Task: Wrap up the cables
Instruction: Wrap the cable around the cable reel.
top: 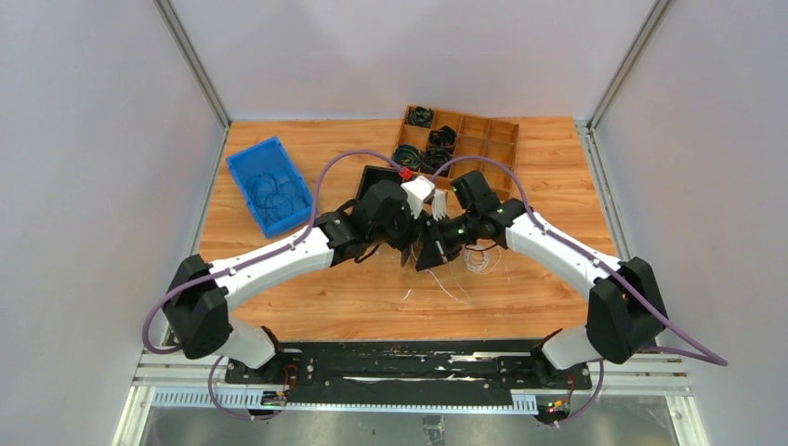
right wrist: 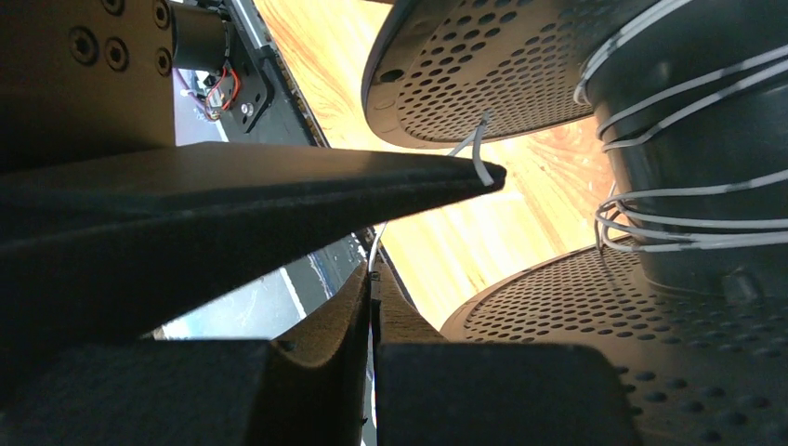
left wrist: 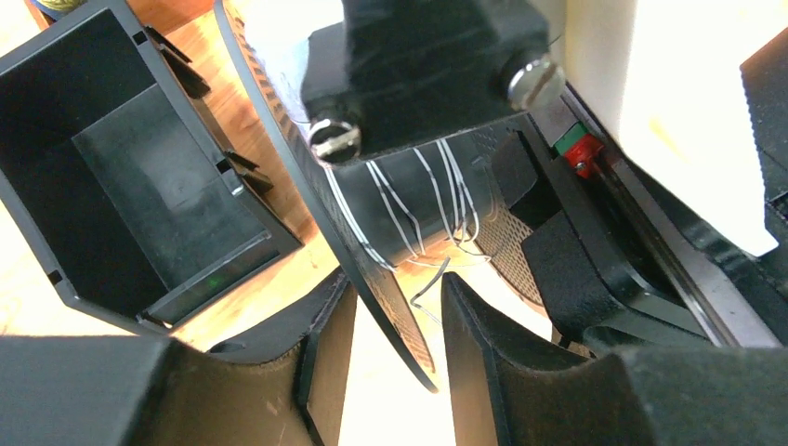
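Several turns of the thin white wire cables (right wrist: 688, 223) already lie around the smooth core of the black plastic spool (right wrist: 520, 84) with perforated flanges; a loose tangle lies on the wooden tabletop (top: 372, 302), so winding seems partly done. The right hand (right wrist: 374, 283) is closed, pinching a strand; the left hand (left wrist: 398, 293) stands part open astride a flange edge, gripping nothing.

Both arms reaching inward, left tool (left wrist: 397, 297) parted, right tool (right wrist: 374, 283) pinched shut
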You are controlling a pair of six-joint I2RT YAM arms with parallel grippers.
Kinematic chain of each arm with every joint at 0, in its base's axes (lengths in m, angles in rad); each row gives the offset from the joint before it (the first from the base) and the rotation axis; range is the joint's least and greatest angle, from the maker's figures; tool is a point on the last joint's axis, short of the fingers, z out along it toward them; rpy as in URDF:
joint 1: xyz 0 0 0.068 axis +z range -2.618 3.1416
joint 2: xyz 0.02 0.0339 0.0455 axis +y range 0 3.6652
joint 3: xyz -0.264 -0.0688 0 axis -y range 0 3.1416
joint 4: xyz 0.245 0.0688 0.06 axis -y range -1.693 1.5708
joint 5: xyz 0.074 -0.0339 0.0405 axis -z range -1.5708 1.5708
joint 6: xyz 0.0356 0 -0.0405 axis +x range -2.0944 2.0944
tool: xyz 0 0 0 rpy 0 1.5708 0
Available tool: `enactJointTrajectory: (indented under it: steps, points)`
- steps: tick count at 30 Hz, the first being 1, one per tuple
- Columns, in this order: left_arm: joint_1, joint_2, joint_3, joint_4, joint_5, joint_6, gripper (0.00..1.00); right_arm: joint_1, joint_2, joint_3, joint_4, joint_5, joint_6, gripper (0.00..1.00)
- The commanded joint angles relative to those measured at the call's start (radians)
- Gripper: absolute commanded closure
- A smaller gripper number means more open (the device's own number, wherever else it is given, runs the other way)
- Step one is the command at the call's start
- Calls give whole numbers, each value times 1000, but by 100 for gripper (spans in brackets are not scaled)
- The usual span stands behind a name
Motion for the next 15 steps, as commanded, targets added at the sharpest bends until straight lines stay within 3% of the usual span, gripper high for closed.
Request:
enactJointTrajectory:
  steps: [1, 5, 15]
  points:
    - [-13, 14, 30, 27, -3, 24, 54, -4, 9, -11, -4, -40, 18, 99]
    - [-13, 13, 21, 40, -19, 27, 54, -5, 14, -9, 1, -47, 23, 99]
    - [-21, 16, 13, 39, -34, 27, 71, -4, 17, -8, 3, -44, 24, 99]
